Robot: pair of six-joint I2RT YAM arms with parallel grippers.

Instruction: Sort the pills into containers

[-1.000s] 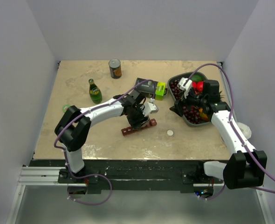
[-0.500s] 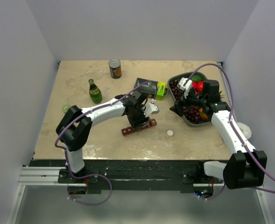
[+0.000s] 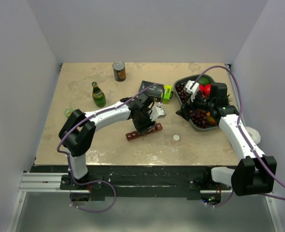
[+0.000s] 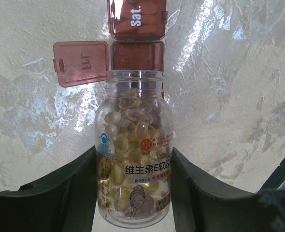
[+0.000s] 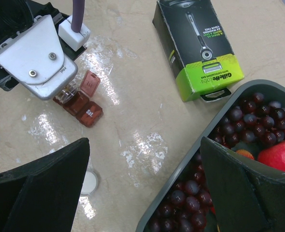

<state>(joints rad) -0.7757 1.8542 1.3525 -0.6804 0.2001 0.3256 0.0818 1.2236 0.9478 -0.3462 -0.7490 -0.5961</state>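
Left hand (image 4: 133, 166) clamped the pill bottle (image 4: 134, 130), mouth at the open slot of the pill box (image 4: 137, 55). A slow tilt was called for, one capsule only. Right hand (image 5: 143, 193) gaped empty.

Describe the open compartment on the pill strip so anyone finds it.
On the table, find the dark red strip under the clear pill bottle in the left pincer. The compartment at the bottle's mouth, beside the shut one marked Sat., has its lid flipped open.

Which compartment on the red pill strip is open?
The open compartment sits beside the closed Sat. compartment; its lid is flipped out sideways, with the pill bottle aimed at it.
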